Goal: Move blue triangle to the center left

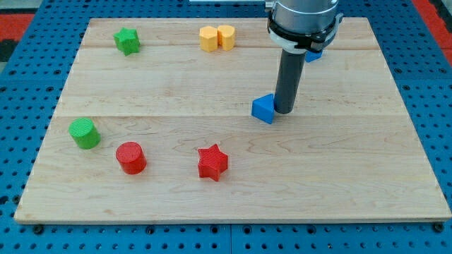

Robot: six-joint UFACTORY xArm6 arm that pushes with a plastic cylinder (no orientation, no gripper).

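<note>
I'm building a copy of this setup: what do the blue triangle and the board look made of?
Blue triangle: probably 3D-printed plastic, matte, faintly ridged faces. Board: light wood planks, smooth finish, with visible grain and seams. My tip stands against the triangle's right side.

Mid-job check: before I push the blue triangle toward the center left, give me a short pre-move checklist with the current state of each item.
1. My tip sits on the view's right side of the blue triangle, the correct side for a leftward push: ok.
2. Tip touching the triangle: looks touching, but cannot tell for certain.
3. Straight path to the view's left across the wooden board at mid height free of blocks: ok.
4. Green cylinder sits lower left, near the target zone; just below the push line: ok, watch it.
5. Red star and red cylinder are below the path: ok.
6. Another blue block behind the arm, shape hidden: cannot tell.
</note>
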